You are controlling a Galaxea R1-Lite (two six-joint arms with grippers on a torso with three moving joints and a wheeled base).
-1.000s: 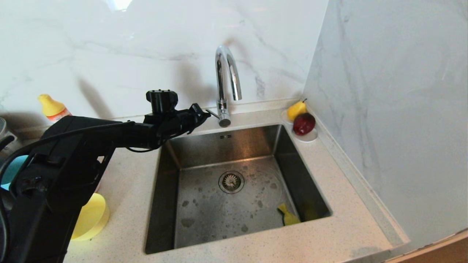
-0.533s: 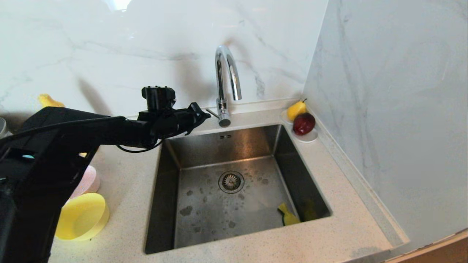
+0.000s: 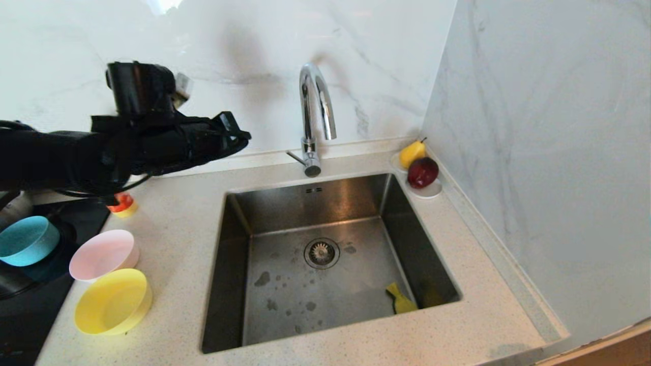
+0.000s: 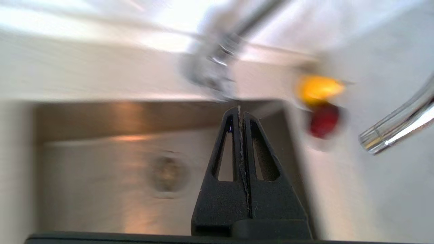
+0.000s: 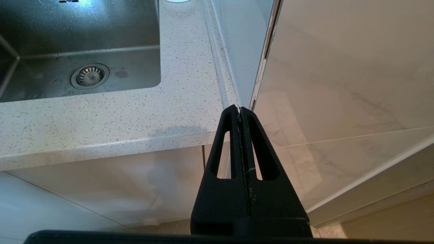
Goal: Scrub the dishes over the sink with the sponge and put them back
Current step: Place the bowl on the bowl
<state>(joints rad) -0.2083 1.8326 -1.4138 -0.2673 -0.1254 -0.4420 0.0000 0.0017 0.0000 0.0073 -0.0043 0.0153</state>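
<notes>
Sponge [image 3: 402, 303] lay in the sink [image 3: 285, 295], at the basin's near right corner, well apart from the left gripper [image 3: 243, 136], which hung with jaws closed and empty, left of the faucet [image 3: 315, 117]. Pink bowl [image 3: 104, 254], yellow bowl [image 3: 113, 301] and blue bowl [image 3: 25, 240] sat left of the sink. Right gripper [image 5: 240, 110], jaws closed on nothing, hung off the table [image 5: 101, 122] edge, right of the sink.
</notes>
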